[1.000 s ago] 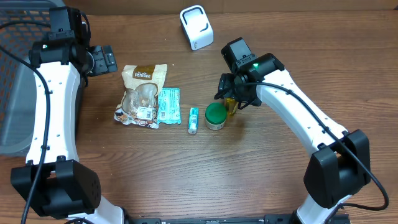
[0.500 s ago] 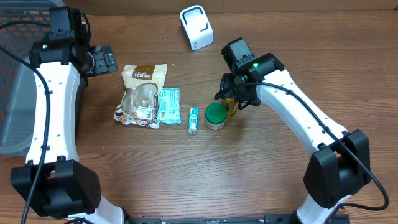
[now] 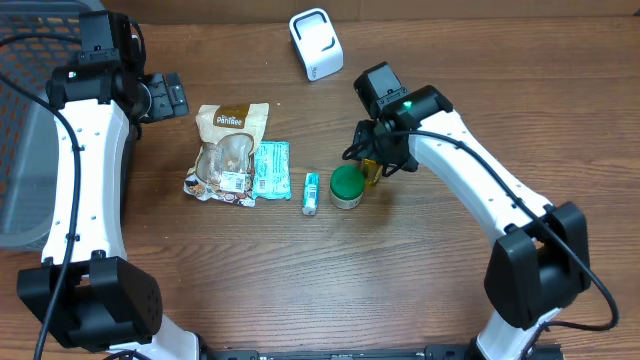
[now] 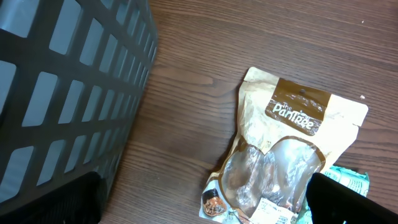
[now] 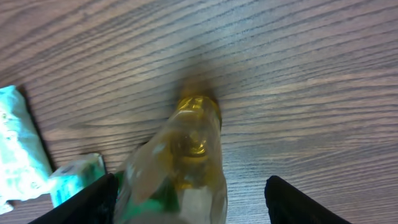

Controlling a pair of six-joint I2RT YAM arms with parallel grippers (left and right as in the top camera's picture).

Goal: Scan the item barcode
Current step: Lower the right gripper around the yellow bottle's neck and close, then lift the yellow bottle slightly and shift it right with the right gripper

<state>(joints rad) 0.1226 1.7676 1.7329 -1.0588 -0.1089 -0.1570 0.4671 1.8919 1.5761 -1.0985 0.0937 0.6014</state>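
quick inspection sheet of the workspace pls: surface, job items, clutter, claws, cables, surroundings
surface: wooden table, no spills seen
job's things: white scanner at the far edge; yellow-capped bottle beside the green-lidded jar
clutter: snack pouch, teal packet and small teal tube in a row left of the jar
grippers: left claw open and empty, by the pouch's top; right claw open, straddling the bottle, gap on one side
cables: black cables run along both arms, clear of the goods
surroundings: dark mesh basket at the table's left edge
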